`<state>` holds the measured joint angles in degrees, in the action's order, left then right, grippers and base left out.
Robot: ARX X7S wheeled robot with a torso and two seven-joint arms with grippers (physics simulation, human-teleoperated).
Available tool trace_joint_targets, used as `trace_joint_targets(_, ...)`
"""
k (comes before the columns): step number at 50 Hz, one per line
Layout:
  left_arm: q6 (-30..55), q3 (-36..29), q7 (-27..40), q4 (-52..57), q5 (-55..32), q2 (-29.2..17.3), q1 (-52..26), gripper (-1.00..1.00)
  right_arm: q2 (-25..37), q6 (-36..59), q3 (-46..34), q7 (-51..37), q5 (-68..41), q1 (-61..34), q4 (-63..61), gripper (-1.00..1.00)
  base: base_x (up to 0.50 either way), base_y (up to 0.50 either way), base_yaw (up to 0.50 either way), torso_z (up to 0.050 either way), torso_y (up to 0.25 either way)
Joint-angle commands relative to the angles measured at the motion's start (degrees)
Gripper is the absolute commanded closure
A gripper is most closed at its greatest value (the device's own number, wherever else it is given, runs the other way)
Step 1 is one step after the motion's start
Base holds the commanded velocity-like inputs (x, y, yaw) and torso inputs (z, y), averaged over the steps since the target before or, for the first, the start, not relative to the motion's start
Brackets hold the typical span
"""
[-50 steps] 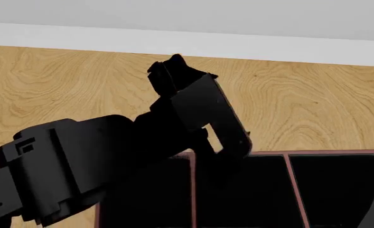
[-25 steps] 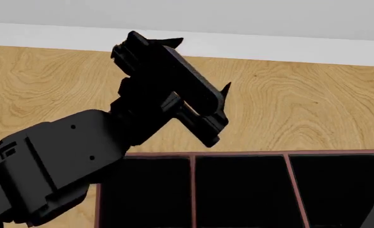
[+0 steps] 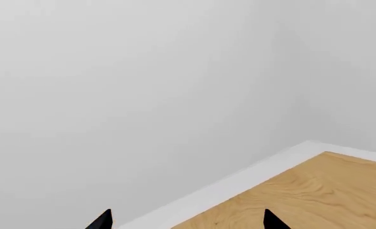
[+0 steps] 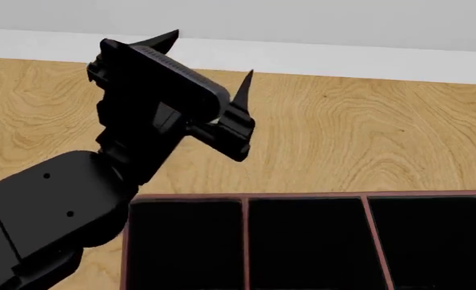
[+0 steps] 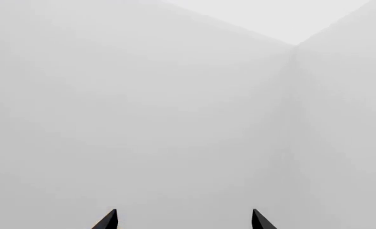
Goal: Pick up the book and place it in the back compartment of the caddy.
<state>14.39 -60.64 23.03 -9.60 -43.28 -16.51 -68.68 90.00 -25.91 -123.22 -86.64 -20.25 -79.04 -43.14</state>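
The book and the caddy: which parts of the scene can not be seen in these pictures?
- Book: in no view.
- Caddy: near part cut off by head view's bottom edge; black cells too dark to read.
- Right gripper: only fingertips show, facing wall.
- Left gripper: holds nothing visible.

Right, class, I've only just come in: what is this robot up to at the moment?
The left gripper is raised above the wooden floor, open and holding nothing, its fingertips pointing toward the white wall. Below it sits the caddy, whose visible cells look dark. No book is in sight. The right gripper is also open and empty, facing bare wall.
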Motion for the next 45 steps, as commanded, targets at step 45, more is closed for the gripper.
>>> trace_joint_targets(45, -4.7, 5.8, 17.9, 35.2, -1.1, -20.2, 15.3, -1.0, 0.0, -5.4, -1.5, -1.8, 4.3, 2.4, 3.4, -1.0, 0.0, 0.0, 0.0, 0.0, 0.0)
